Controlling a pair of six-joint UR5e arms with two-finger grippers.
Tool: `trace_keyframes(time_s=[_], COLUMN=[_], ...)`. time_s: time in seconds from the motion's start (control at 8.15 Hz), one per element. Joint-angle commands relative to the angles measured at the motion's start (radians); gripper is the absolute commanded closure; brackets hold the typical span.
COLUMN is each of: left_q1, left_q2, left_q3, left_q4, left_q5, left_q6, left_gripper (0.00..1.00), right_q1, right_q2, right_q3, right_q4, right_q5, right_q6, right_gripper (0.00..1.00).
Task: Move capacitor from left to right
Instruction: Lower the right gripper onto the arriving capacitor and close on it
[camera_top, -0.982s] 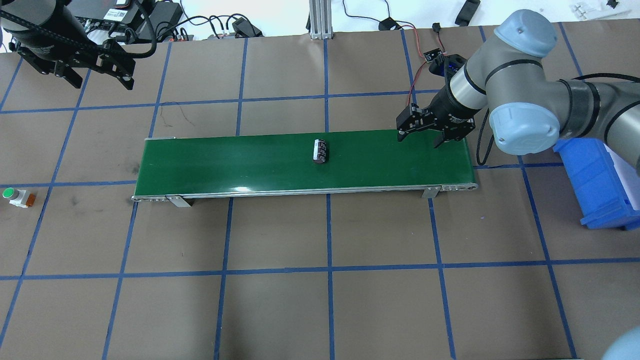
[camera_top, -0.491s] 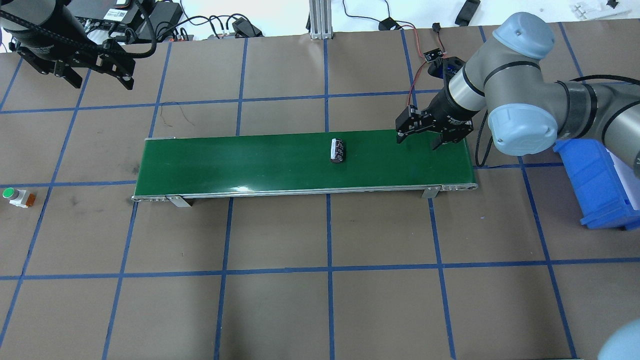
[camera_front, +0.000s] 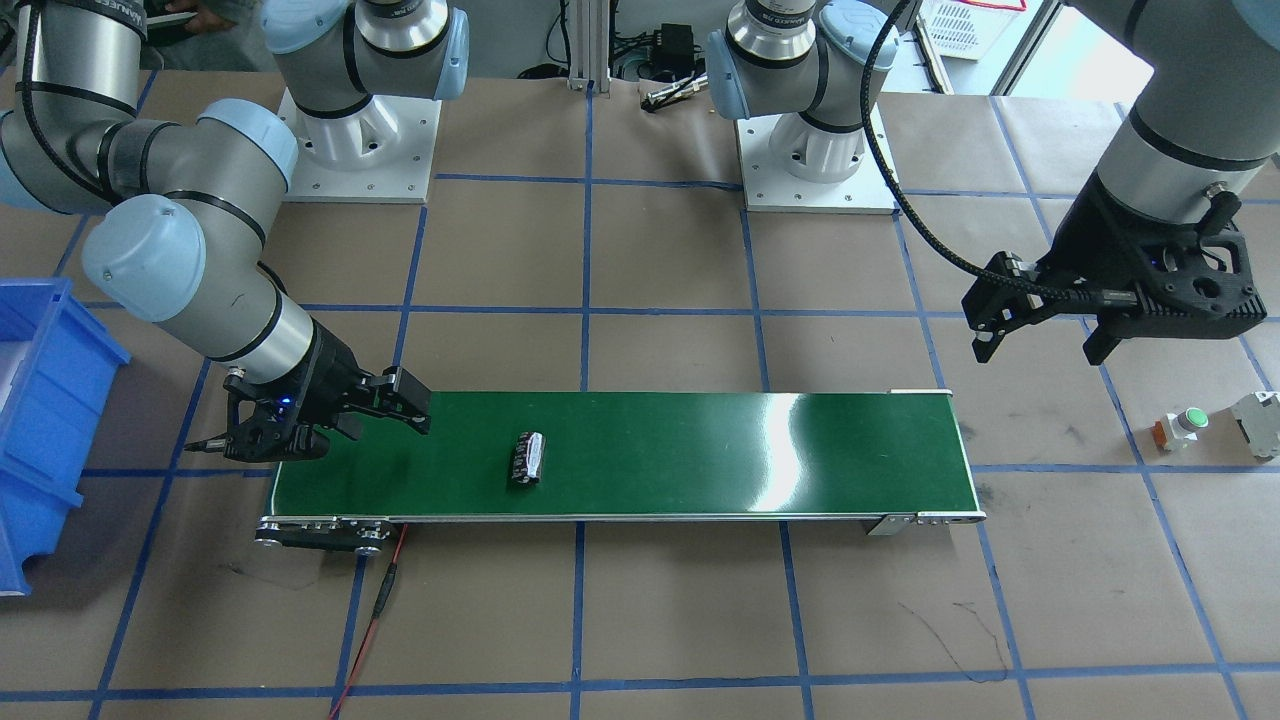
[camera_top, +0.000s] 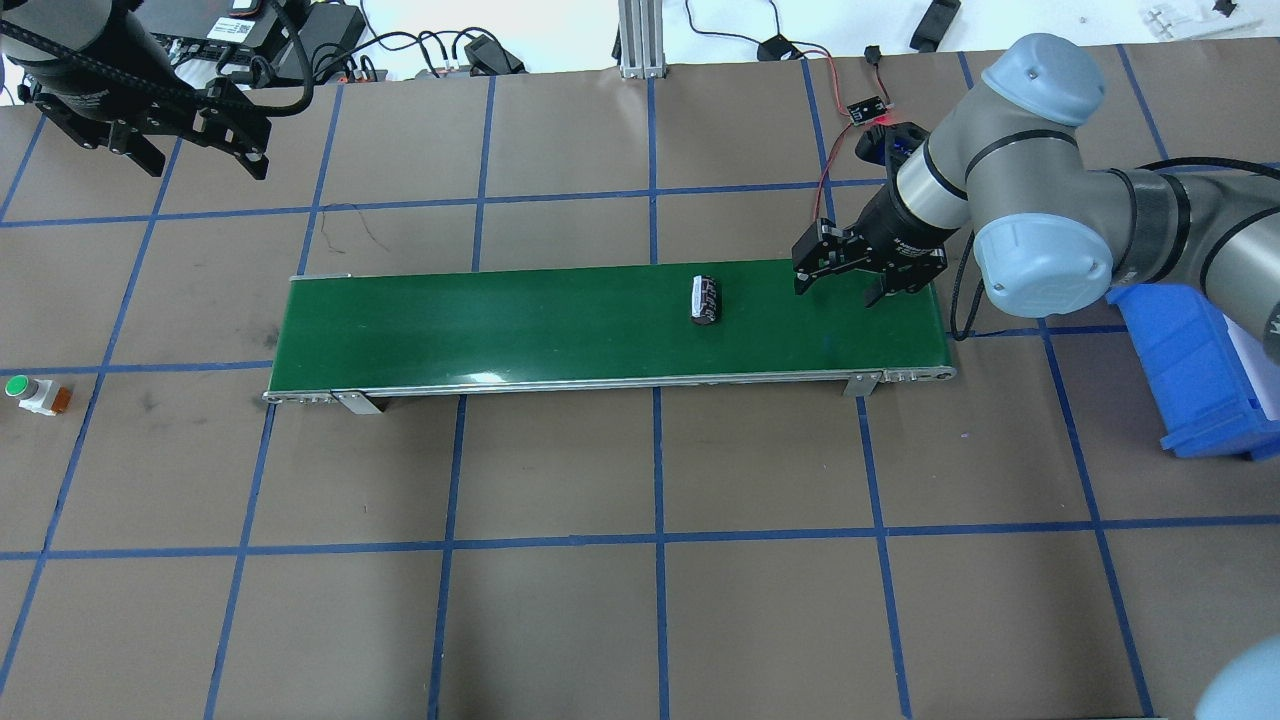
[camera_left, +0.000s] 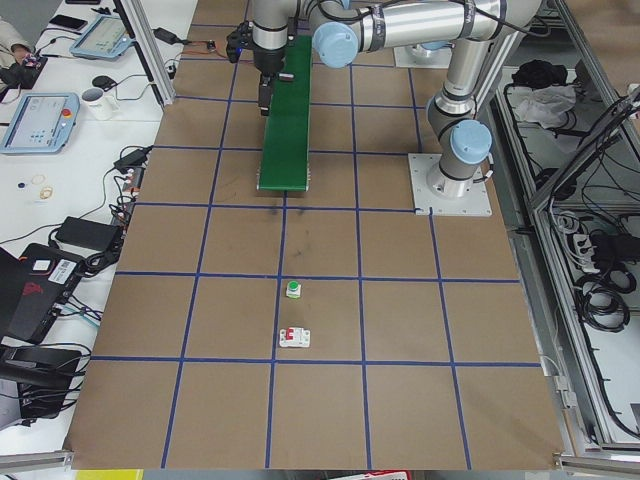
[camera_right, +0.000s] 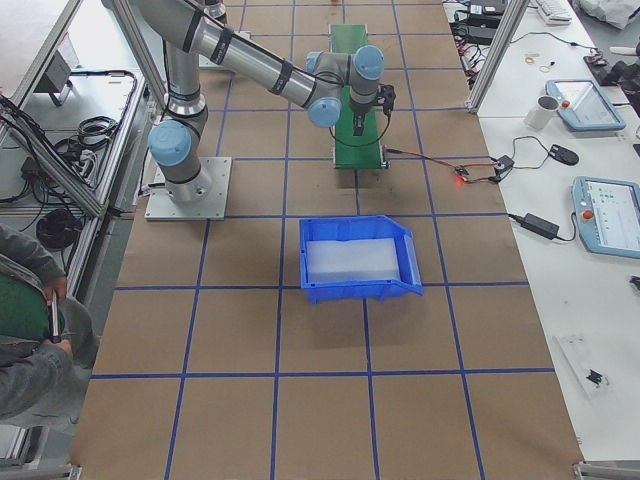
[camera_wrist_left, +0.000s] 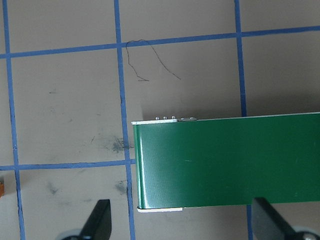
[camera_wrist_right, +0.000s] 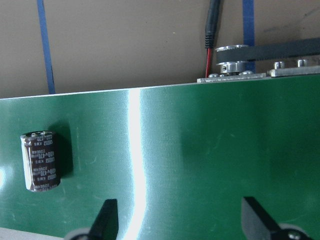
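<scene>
The capacitor (camera_top: 706, 300), a stubby dark cylinder with pale markings, lies on its side on the green conveyor belt (camera_top: 480, 325), right of the belt's middle. It also shows in the front view (camera_front: 527, 459) and at the left of the right wrist view (camera_wrist_right: 41, 161). My right gripper (camera_top: 836, 290) is open and empty, low over the belt's right end, apart from the capacitor. My left gripper (camera_top: 205, 165) is open and empty, raised beyond the belt's left end; its wrist view shows that belt end (camera_wrist_left: 225, 165).
A blue bin (camera_top: 1190, 370) stands on the table right of the belt. A green-topped push button (camera_top: 20, 388) and a white-grey block (camera_front: 1258, 420) sit at the far left. A red and black cable (camera_top: 835, 150) runs behind the belt's right end.
The capacitor has travelled to the right along the belt, closer to my right gripper. The right gripper shifted only slightly. The left arm has not moved.
</scene>
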Motion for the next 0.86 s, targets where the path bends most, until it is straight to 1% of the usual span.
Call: trace_keyframes(time_s=[0.0, 0.74], left_q1=[0.0, 0.0], left_q2=[0.0, 0.0], left_q3=[0.002, 0.002], left_q4=[0.0, 0.002], left_q5=[0.0, 0.0], left_q6=[-0.001, -0.001], left_gripper=[0.0, 0.0], right_q1=[0.0, 0.0], right_q2=[0.0, 0.002], right_q3=[0.001, 0.004], right_q4=[0.0, 0.002], right_q5=[-0.004, -0.006], right_q6=[0.0, 0.0], right_gripper=[0.12, 0.13])
